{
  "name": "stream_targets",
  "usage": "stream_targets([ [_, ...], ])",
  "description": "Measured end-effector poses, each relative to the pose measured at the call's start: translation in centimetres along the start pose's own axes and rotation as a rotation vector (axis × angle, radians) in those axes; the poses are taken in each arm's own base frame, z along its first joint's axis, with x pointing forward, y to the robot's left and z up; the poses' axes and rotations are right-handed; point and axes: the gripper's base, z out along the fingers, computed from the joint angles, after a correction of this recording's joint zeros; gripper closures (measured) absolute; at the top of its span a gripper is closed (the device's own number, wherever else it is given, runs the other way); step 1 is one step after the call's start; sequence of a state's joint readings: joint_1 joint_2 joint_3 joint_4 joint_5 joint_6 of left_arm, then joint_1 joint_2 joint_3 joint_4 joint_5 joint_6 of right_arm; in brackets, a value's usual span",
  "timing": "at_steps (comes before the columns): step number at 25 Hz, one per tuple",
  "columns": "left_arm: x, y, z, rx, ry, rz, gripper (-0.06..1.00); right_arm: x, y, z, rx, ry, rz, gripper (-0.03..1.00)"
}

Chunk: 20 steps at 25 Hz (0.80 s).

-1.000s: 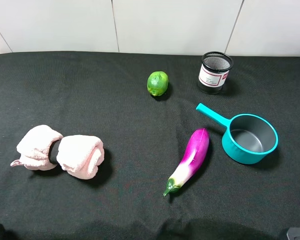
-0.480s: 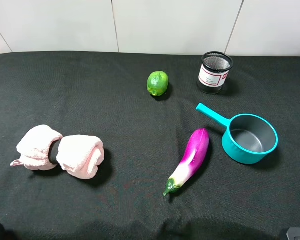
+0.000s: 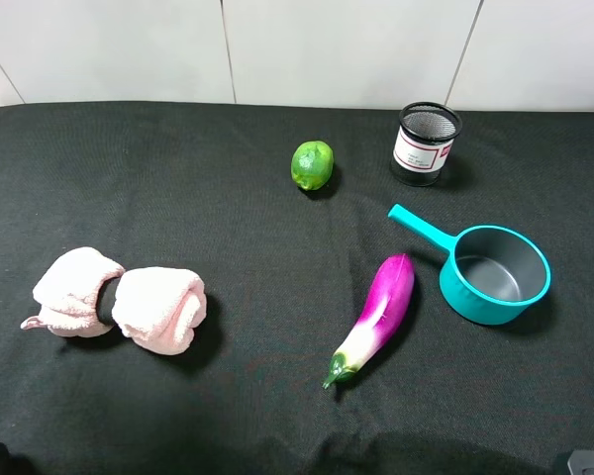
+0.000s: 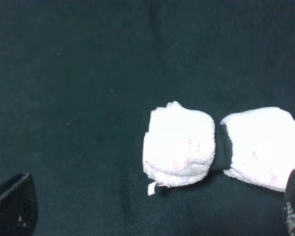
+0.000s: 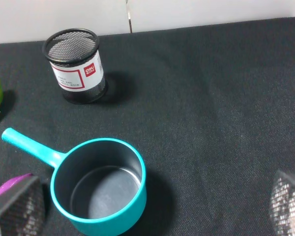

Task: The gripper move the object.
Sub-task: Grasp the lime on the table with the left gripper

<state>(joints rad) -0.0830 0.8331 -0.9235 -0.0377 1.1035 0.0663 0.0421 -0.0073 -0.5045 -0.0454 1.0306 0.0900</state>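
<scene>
Exterior high view shows the lime (image 3: 312, 164) resting on the black cloth (image 3: 228, 228) toward the far side, left of the mesh cup (image 3: 426, 143) and apart from it. Nearer the front, the teal pot (image 3: 475, 307) sits upright with its handle angled back toward the lime. The eggplant (image 3: 376, 317) lies just beside the pot on its left, green stem end toward the near edge. A pink towel (image 3: 158, 309), rolled and cinched in the middle by a dark band, lies well apart on the left. In the left wrist view the left gripper (image 4: 152, 216) hangs above the towel, its 2 fingertips showing only at the corners, spread wide with nothing held. In the right wrist view the right gripper (image 5: 151, 204) is likewise spread wide and holds nothing. It hangs on the near side of the pot, and the lime is only a sliver at that view's edge, well clear of both grippers.
</scene>
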Motion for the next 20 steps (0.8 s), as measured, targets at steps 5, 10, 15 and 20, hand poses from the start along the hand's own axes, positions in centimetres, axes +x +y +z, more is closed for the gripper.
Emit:
stream_targets([
  [5, -2.8, -0.4, 2.1, 0.07, 0.081, 0.01, -0.04, 0.0, 0.0, 0.0, 0.0, 0.0, 0.0, 0.27],
  [10, -5.3, -1.0, 3.8, 0.104, 0.12, 0.034, -0.04, 0.0, 0.0, 0.0, 0.0, 0.0, 0.0, 0.27],
  [15, -7.7, -2.4, 5.5, 0.121, 0.146, 0.104, -0.04, 0.0, 0.0, 0.0, 0.0, 0.0, 0.0, 0.27],
  [20, -10.3, -3.8, 7.5, 0.136, 0.181, 0.157, -0.03, 0.0, 0.0, 0.0, 0.0, 0.0, 0.0, 0.27],
])
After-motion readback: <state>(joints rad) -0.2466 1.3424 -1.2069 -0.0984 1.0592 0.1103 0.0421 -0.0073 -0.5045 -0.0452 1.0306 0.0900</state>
